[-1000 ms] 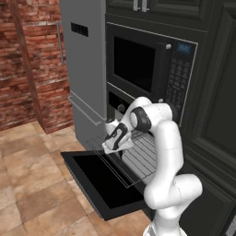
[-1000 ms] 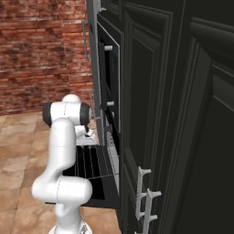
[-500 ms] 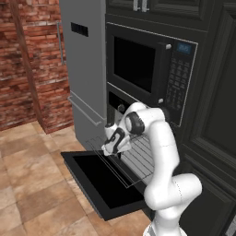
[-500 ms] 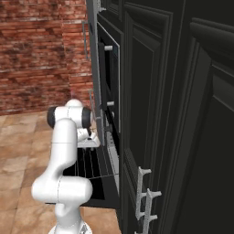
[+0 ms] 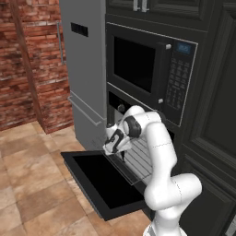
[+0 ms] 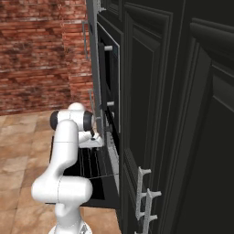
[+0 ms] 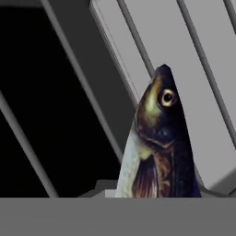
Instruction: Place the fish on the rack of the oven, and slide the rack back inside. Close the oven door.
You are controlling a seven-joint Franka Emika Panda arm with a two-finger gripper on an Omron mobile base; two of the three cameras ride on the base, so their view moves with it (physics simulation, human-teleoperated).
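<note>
Currently the pincer [image 5: 120, 153] is pinching the fish [image 7: 160, 143], jaws pressed onto its body. In the hand view the fish is pointing head-first away from the camera, eye and gill showing, its snout hanging over the rack [image 7: 138, 39] wires; whether it is touching the wires, cannot tell.

In the left base view the white arm is bending down from the lower right, wrist hanging over the far left end of the pulled-out rack [image 5: 138, 159]. The fish itself is too small to make out there, just a dark sliver under the pincer.

The oven door [image 5: 99, 182] is lying fully open, flat and low in front of the oven [image 5: 120, 103], dark glass facing up. The rack is sticking out over the door, not pushed in.

The microwave [image 5: 150, 69] is sitting directly above the oven, blue display lit. The grey fridge [image 5: 85, 69] is standing just left of both, brick wall [image 5: 27, 64] beyond it.

In the right base view the arm [image 6: 68, 151] is reaching toward the oven opening, the pincer [image 6: 93, 136] close to the cabinet front [image 6: 151, 114].
</note>
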